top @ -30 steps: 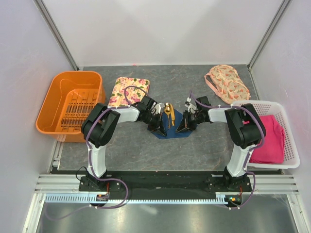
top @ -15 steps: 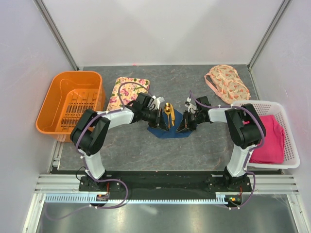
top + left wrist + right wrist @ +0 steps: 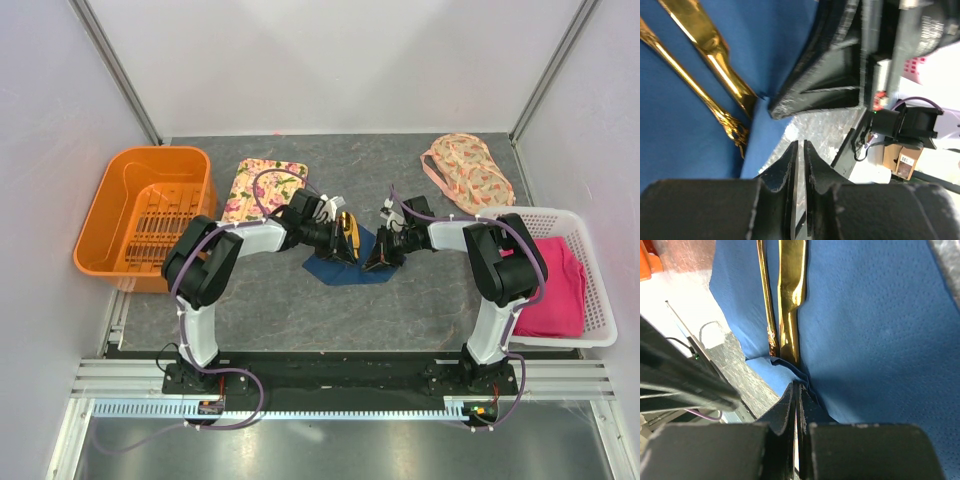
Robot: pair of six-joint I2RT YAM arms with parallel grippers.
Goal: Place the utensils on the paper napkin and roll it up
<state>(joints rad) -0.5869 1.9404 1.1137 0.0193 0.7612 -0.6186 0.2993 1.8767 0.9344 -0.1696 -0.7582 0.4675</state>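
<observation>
Napkin [image 3: 880, 315] edge pinched by right gripper [image 3: 796, 386]; left gripper [image 3: 801, 145] shut beside utensils [image 3: 791, 290], roll not started.

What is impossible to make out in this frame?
Utensils: count and type; top view, left end effector covers them, wrist views crop them.
Right end effector: whether it pinches the napkin; right wrist, tips in shadow.
</observation>
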